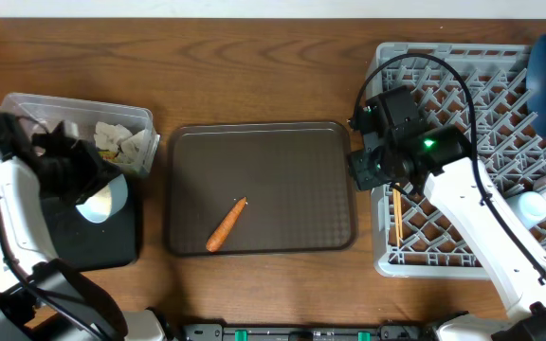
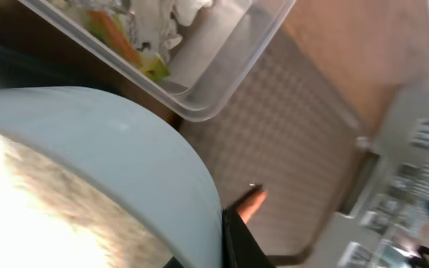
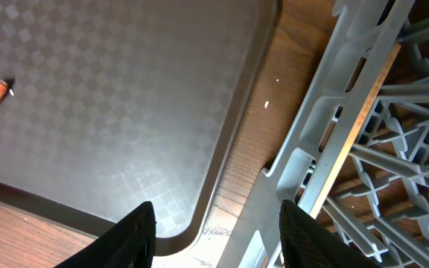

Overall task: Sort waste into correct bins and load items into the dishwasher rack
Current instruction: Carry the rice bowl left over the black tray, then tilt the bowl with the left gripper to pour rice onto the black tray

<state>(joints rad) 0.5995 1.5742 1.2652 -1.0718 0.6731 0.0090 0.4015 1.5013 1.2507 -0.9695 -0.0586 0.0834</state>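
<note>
One small orange carrot (image 1: 227, 225) lies slantwise at the lower centre of the brown serving tray (image 1: 320, 152). It looks light, firm and apt to roll, so a pinch across its middle seems safest. The right claw (image 3: 222, 240) hangs half-wide and empty beside the grey dishwasher rack (image 1: 444, 248) at right. At left, the left claw (image 1: 81, 185) pinches a pale blue bowl (image 1: 100, 202) over the black tray (image 1: 112, 242).

White arm links (image 1: 472, 204), black wrists (image 1: 396, 123), black cable (image 1: 444, 71), green LED (image 1: 428, 145).
</note>
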